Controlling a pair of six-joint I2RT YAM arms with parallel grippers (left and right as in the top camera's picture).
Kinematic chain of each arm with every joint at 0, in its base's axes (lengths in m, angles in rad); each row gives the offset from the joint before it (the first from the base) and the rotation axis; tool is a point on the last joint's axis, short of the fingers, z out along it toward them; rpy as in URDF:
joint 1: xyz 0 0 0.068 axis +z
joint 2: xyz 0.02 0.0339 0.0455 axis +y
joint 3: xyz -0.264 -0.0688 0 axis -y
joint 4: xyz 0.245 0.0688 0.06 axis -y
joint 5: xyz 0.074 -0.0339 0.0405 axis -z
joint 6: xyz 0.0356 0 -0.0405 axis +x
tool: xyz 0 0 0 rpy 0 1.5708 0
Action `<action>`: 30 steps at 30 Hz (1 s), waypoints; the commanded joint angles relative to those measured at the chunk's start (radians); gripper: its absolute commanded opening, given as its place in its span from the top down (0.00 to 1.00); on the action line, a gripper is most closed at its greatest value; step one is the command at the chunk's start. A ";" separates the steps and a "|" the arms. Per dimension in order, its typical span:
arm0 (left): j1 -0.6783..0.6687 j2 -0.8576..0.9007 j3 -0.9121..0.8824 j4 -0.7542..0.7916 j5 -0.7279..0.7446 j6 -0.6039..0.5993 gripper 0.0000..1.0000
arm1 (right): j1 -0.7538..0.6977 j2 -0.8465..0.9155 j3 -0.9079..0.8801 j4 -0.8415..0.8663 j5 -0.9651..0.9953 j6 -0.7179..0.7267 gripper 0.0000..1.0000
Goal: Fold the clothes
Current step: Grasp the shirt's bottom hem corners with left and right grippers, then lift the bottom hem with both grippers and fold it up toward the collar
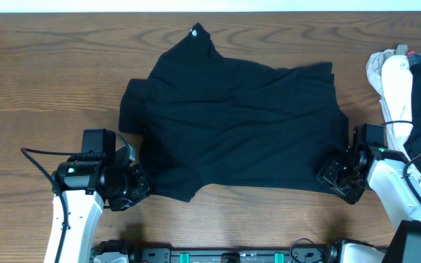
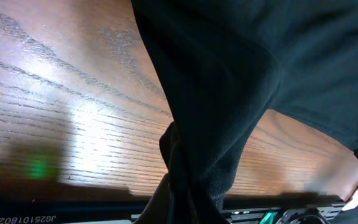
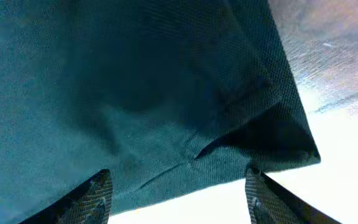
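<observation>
The black shirt (image 1: 232, 124) lies spread across the middle of the table, collar and small white label (image 1: 196, 31) at the far side. My left gripper (image 1: 132, 187) is at its near left corner, and in the left wrist view the black shirt (image 2: 241, 74) runs down in a bunched fold into the shut left gripper (image 2: 188, 208). At the near right corner is my right gripper (image 1: 336, 175). From the right wrist the shirt (image 3: 135, 93) shows its hem corner lying between the wide-apart fingers (image 3: 95, 196) of the open right gripper (image 3: 179, 199), ungripped.
A pile of other clothes (image 1: 400, 73), white and dark, sits at the right edge beside the right arm. Wooden table (image 1: 50, 66) surrounds the shirt. The arms' base rail (image 1: 225, 256) runs along the near edge.
</observation>
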 commanded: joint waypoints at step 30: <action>-0.001 -0.193 0.020 -0.134 0.088 -0.097 0.94 | -0.003 -0.139 0.173 -0.359 0.007 -0.078 0.99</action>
